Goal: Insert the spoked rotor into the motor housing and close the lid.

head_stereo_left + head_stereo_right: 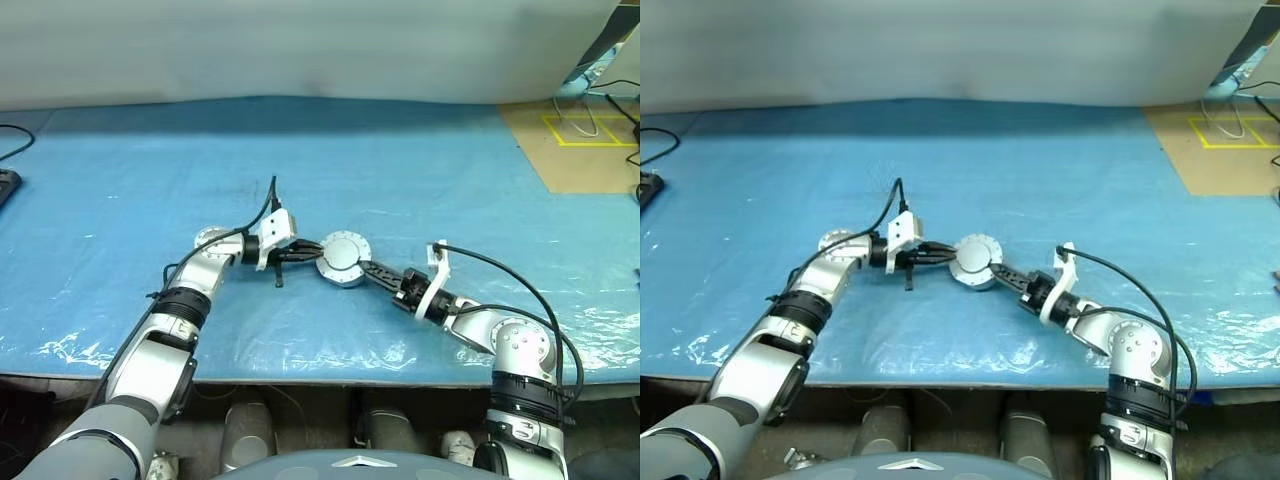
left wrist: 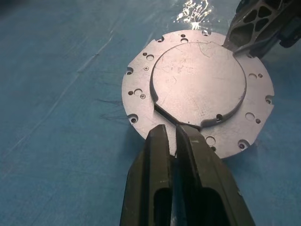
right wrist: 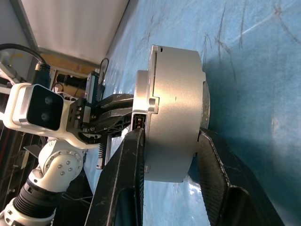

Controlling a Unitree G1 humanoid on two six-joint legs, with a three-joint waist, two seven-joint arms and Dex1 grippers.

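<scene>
Fingers on the motor housing, both sides.
My right fingers (image 3: 129, 179) straddle the motor housing (image 3: 171, 113), one against the lid (image 2: 200, 87) face, one against the opposite face, clamping the closed silver can above the blue table cover (image 1: 420, 160). My left fingers (image 2: 162, 155) are pressed together, tips touching the lid's flanged rim from the side opposite the right gripper (image 1: 372, 270). Left gripper (image 1: 305, 252) lies level, just beside the can. Spoked rotor: cannot tell its place.
</scene>
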